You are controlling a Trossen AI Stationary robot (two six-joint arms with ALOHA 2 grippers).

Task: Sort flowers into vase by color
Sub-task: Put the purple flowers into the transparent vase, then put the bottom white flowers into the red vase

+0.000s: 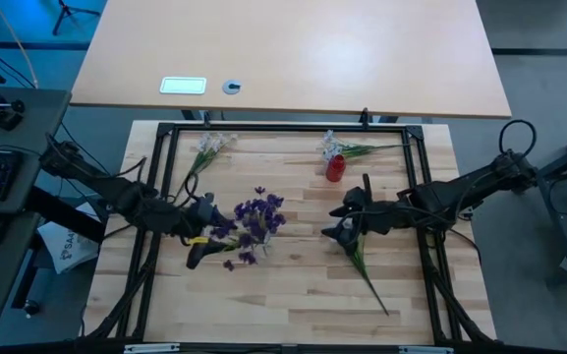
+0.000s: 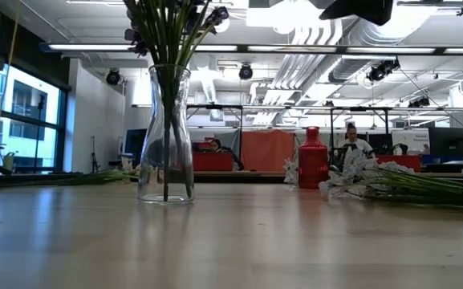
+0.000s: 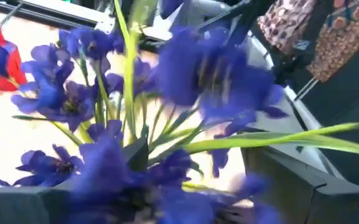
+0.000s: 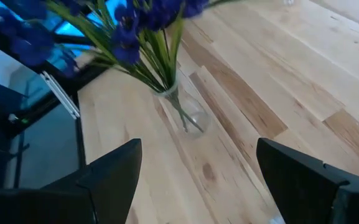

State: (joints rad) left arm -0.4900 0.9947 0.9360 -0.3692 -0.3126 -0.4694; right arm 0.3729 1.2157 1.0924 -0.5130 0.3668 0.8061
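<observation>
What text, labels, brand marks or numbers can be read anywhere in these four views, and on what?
None can be read.
White label plate on the far table: any print is too small to read.
Round sticker or disc beside it: no legible marking.
White bag on the floor by the left arm: dark print, too small to read.
Red vase, clear glass vase holding purple flowers: no lettering visible.

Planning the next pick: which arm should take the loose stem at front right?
Right, probably: the right gripper hangs open over that stem's upper end; the left gripper is farther off, by the purple flowers.
</observation>
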